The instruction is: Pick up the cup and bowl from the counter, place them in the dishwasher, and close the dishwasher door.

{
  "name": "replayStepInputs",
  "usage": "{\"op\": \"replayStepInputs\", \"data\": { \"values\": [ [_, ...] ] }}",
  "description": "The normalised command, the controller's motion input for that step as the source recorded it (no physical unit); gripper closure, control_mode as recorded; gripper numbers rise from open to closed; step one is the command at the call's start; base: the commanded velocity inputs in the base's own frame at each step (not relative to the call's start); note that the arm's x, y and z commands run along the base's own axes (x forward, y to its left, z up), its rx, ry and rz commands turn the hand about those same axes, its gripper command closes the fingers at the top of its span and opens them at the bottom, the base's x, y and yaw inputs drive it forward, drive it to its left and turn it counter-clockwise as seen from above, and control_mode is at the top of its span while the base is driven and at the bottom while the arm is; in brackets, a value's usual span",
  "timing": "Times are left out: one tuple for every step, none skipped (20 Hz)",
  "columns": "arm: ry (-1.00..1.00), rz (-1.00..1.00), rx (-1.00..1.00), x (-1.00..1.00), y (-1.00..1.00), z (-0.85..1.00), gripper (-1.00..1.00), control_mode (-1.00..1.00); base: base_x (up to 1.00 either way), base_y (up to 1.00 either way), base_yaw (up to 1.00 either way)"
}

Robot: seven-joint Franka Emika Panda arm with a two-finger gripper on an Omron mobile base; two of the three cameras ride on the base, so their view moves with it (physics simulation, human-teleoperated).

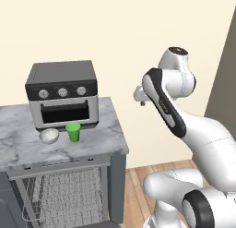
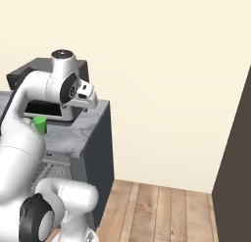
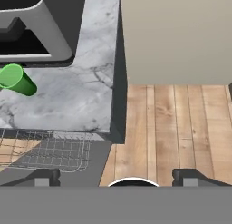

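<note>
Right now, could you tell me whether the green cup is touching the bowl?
Apart. The left base view shows bare counter between the cup and the bowl.

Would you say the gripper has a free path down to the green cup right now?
Probably yes: the gripper is open and empty, above the floor right of the counter; the green cup stands upright beside the bowl, nothing over it.

Both base views look forward and down from behind the arm, left and right, sharing the counter (image 1: 99, 139) and green cup (image 1: 73, 131). The hand view looks steeply down, closer, at the counter's corner and wood floor (image 3: 176, 128).
</note>
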Motion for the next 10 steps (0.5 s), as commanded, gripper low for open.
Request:
{"op": "replayStepInputs", "data": {
  "values": [
    [0.0,0.0,0.0,0.0,0.37,-0.24,-1.0,-1.0,0.0,0.0,0.0],
    [0.0,-0.01,0.0,0.0,0.4,-0.21,-1.0,-1.0,0.0,0.0,0.0],
    [0.0,-0.01,0.0,0.0,0.39,-0.21,-1.0,-1.0,0.0,0.0,0.0],
    [0.0,-0.01,0.0,0.0,0.36,-0.21,-1.0,-1.0,0.0,0.0,0.0],
    [-0.01,-0.01,0.0,0.0,0.34,-0.18,-1.0,-1.0,0.0,0.0,0.0],
    [-0.02,-0.02,0.0,0.0,0.34,-0.18,-1.0,-1.0,0.0,0.0,0.0],
    [-0.04,-0.02,0.0,0.0,0.34,-0.13,-1.0,-1.0,0.0,0.0,0.0],
    [-0.04,-0.02,0.0,0.0,0.34,-0.14,-1.0,-1.0,0.0,0.0,0.0],
    [-0.05,-0.02,0.0,0.0,0.34,-0.13,-1.0,-1.0,0.0,0.0,0.0],
    [-0.05,-0.02,0.0,0.0,0.34,-0.13,-1.0,-1.0,0.0,0.0,0.0]
  ]
}}
